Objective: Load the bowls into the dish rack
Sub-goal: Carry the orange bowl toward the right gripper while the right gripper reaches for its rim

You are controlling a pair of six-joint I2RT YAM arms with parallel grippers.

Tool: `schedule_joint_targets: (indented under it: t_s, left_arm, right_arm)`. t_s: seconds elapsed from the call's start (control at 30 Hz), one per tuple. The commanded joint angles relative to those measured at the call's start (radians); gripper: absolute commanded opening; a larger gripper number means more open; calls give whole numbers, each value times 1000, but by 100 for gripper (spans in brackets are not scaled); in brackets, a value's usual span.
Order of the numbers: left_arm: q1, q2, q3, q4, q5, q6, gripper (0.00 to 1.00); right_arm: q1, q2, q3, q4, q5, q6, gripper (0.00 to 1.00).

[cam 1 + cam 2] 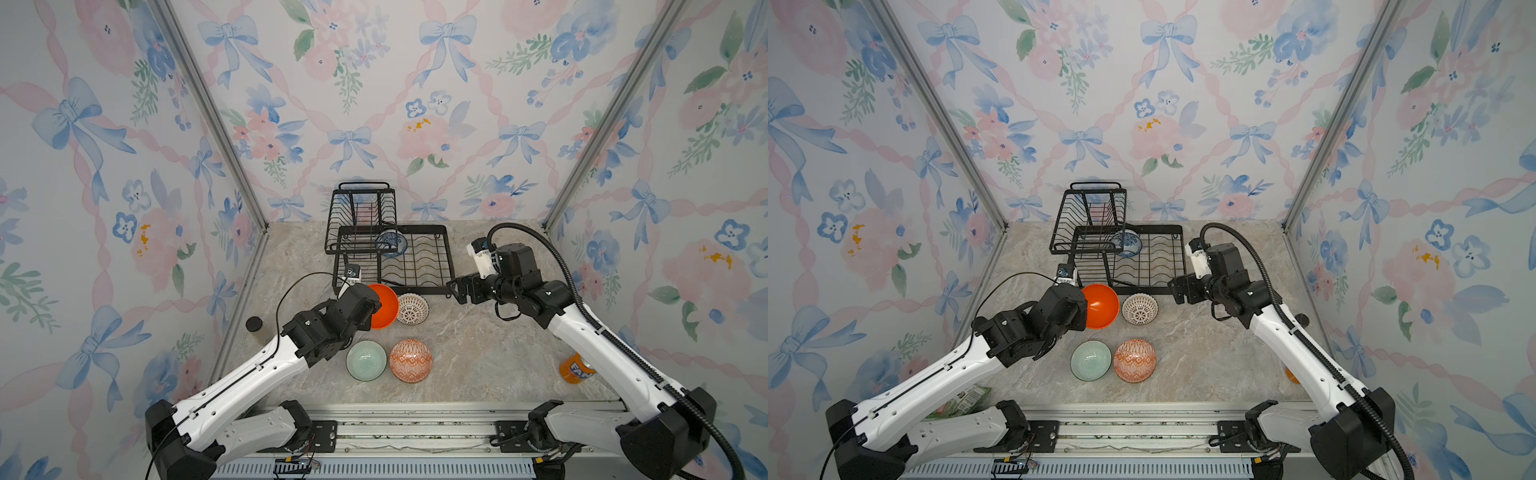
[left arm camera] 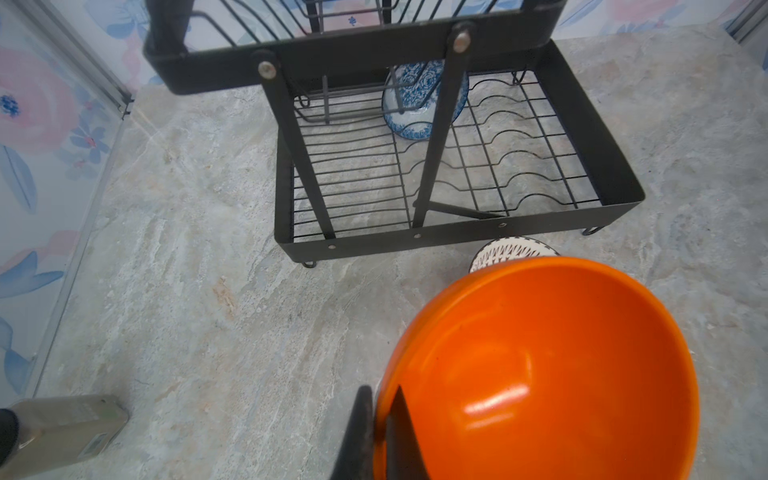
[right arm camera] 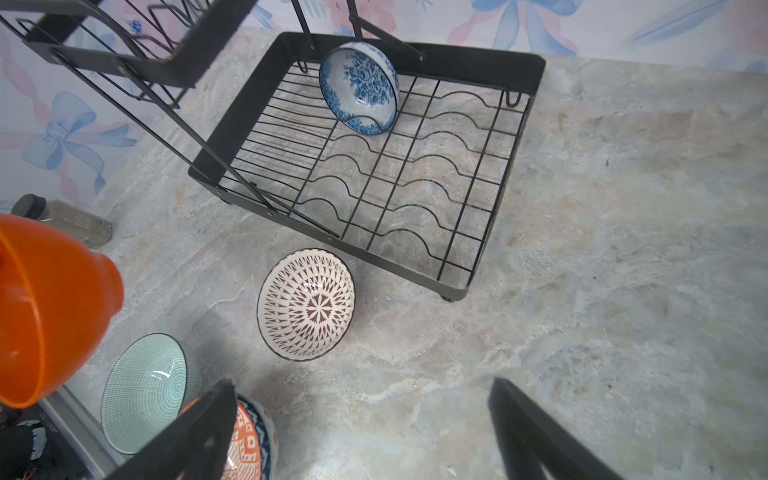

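Counting five bowls (image 1: 366,360), one dish rack (image 1: 451,257)

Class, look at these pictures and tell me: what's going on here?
A two-armed robot is loading bowls into a black dish rack. The left gripper is shut on the rim of the plain orange bowl, held tilted in front of the rack. The blue-patterned bowl stands on edge in the lower tray. The white lattice bowl, green bowl and orange-white bowl sit on the table. The right gripper hangs open and empty beside the rack.
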Motion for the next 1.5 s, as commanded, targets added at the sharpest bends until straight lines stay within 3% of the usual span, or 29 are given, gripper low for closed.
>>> schedule_joint_targets:
  t_s: [0.0,0.47,0.7,0.9,1.2,1.4,1.47]
  left_arm:
    - [-16,50,52,135,12,90,0]
    - [-30,299,247,362,75,273,0]
    - [-29,372,295,396,107,308,0]
    - [-30,395,316,421,116,323,0]
    - [-29,408,332,432,121,334,0]
    - [-30,410,337,434,123,336,0]
    - [-30,408,335,434,124,337,0]
  right_arm:
    - [29,-38,67,-30,-28,9,97]
    - [116,4,145,-23,-4,49,98]
    - [115,85,207,-42,68,39,80]
    - [113,170,280,-73,111,18,55]
    - [113,219,314,-104,160,-2,32]
    - [113,215,310,-103,175,-3,2]
    - [113,210,311,-102,183,-7,0]
